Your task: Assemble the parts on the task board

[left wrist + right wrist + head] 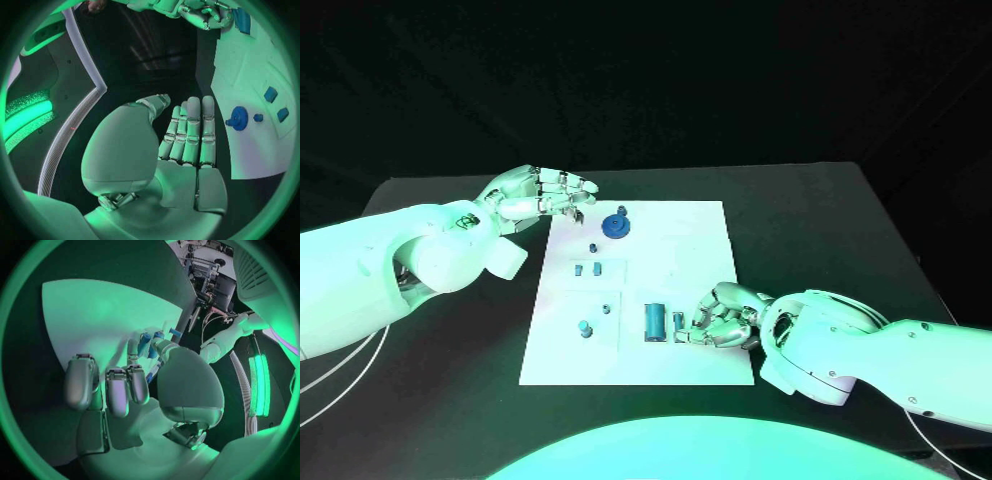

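The white task board (689, 240) lies in the middle of the black table. On its far part stands a blue gear with a knob (617, 228) (239, 118), with a tiny peg (593, 248) beside it. Two small blue parts (589, 268) sit mid-board, and a round part (586, 328) lies nearer. A long blue cylinder (653, 320) lies close to my right hand (721, 318) (125, 385), which is closed above the board beside a small blue peg (678, 320) (145, 343). My left hand (538, 195) (184, 145) hovers off the board's far left corner, fingers straight, holding nothing.
The black table (848, 220) stretches past the board on all sides. My left forearm (401, 265) lies over the table's left side and my right forearm (877, 355) over its near right corner.
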Controlling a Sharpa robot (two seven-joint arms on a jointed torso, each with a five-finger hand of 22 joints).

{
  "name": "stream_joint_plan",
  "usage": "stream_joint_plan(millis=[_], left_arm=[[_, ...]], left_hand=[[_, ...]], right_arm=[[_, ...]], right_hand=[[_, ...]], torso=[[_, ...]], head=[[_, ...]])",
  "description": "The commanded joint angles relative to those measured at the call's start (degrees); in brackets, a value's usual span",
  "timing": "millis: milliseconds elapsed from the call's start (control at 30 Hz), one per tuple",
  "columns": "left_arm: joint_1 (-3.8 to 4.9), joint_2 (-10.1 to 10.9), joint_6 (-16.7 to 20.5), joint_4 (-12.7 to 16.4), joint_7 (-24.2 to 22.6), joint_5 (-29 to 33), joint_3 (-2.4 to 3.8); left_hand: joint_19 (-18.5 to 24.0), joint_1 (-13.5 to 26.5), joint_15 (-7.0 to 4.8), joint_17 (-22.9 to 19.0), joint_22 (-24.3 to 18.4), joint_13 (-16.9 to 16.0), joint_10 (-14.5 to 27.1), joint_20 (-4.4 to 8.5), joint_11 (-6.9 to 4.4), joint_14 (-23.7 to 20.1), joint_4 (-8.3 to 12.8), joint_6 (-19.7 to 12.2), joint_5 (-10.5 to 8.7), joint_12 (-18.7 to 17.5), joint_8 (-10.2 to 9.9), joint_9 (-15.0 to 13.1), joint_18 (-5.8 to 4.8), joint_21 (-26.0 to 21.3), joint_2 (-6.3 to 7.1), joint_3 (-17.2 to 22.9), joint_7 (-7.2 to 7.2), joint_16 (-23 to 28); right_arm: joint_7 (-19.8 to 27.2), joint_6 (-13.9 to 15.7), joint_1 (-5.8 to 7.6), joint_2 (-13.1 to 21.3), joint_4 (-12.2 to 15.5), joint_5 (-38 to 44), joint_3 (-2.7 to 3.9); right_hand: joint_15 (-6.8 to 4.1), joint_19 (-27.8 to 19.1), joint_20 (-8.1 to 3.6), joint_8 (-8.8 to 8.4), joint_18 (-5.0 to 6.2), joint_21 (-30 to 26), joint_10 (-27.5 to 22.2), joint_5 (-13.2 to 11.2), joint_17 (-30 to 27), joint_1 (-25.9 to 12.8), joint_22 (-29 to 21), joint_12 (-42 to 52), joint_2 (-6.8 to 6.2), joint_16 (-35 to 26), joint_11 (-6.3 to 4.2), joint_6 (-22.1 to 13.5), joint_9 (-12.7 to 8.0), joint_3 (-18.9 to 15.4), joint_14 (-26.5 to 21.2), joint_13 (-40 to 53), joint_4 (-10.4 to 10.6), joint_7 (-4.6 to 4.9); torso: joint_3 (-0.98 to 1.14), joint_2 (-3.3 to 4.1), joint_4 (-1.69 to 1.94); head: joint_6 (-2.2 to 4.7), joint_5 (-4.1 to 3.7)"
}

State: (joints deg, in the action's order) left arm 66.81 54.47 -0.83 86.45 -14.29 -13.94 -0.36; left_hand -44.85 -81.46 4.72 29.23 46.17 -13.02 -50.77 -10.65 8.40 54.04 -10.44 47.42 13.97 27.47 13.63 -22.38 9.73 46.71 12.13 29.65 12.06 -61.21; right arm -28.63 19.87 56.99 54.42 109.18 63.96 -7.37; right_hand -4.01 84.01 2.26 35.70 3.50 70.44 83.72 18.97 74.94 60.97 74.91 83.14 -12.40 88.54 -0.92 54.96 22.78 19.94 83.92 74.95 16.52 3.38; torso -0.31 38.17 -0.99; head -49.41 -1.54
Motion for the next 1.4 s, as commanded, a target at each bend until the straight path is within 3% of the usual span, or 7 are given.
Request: stream_joint_plan(millis=[33, 467, 800, 1400], left_arm=[[0.02, 0.0, -0.9, 0.1, -0.2, 0.3, 0.03], [0.02, -0.1, -1.0, 0.0, -0.2, 0.3, 0.03], [0.02, -0.1, -1.0, 0.0, -0.2, 0.3, 0.03], [0.01, -0.2, -1.0, 0.0, -0.2, 0.3, 0.03]], left_hand=[[-0.2, 0.2, -0.05, -0.1, 0.0, 0.1, 0.2, 0.0, 0.04, -0.2, -0.3, -0.2, 0.31, 0.3, 0.2, 0.0, 0.73, -0.2, -0.3, -0.1, -0.05, -0.4], [-0.2, 0.2, -0.05, -0.1, 0.0, 0.1, 0.2, 0.0, 0.04, -0.2, -0.3, -0.2, 0.31, 0.3, 0.2, 0.0, 0.73, -0.2, -0.3, -0.1, -0.05, -0.4], [-0.2, 0.1, -0.07, -0.1, -0.1, 0.1, 0.3, 0.01, 0.02, -0.2, -0.4, -0.3, 0.32, 0.4, 0.2, 0.0, 0.74, -0.3, -0.34, 0.0, -0.06, -0.4], [-0.3, 0.1, -0.07, -0.1, -0.2, 0.1, 0.3, 0.01, 0.03, -0.3, -0.5, -0.3, 0.31, 0.4, 0.3, 0.0, 0.74, -0.4, -0.35, 0.0, -0.06, -0.4]], right_arm=[[2.1, -0.8, -0.11, 0.2, 0.2, -1.3, 0.0], [1.3, -1.0, -0.3, 0.1, -0.2, -1.4, -0.01], [0.0, 0.0, -0.32, -0.8, -1.2, -0.4, -0.01], [-0.5, 1.8, -0.27, -0.9, -1.7, 1.1, 0.06]], right_hand=[[-0.2, 1.3, -0.26, -0.21, -0.23, 0.2, 2.3, -0.5, 11.6, 0.1, 10.7, 0.3, -0.26, 0.0, 0.23, 0.3, -0.1, -0.5, 5.4, 9.8, 0.1, 0.06], [-0.24, 1.3, -0.27, -0.23, -0.25, 0.3, 2.4, -0.9, 11.7, 1.0, 10.8, 0.3, 0.46, 0.1, 0.17, 0.4, -0.1, -0.7, 5.4, 9.8, 0.0, -0.01], [-0.4, 1.4, -0.39, -0.13, -0.27, 0.5, 2.4, -0.8, 11.8, 4.3, 10.8, 0.4, 1.24, 0.1, -0.04, 0.6, -0.1, -0.5, 5.4, 9.9, -0.7, -0.25], [-0.43, 1.4, -0.42, -0.07, -0.26, 0.4, 2.5, -0.8, 11.8, 4.6, 10.8, 0.4, 1.46, 0.1, -0.06, 0.7, -0.1, -0.6, 5.4, 9.9, -0.5, -0.24]], torso=[[-0.01, 0.03, 0.0], [-0.04, 0.0, 0.0], [-0.02, 0.02, 0.03], [0.0, -0.04, 0.02]], head=[[-0.1, 0.0], [-0.11, -0.07], [-0.19, -0.05], [-0.07, -0.15]])
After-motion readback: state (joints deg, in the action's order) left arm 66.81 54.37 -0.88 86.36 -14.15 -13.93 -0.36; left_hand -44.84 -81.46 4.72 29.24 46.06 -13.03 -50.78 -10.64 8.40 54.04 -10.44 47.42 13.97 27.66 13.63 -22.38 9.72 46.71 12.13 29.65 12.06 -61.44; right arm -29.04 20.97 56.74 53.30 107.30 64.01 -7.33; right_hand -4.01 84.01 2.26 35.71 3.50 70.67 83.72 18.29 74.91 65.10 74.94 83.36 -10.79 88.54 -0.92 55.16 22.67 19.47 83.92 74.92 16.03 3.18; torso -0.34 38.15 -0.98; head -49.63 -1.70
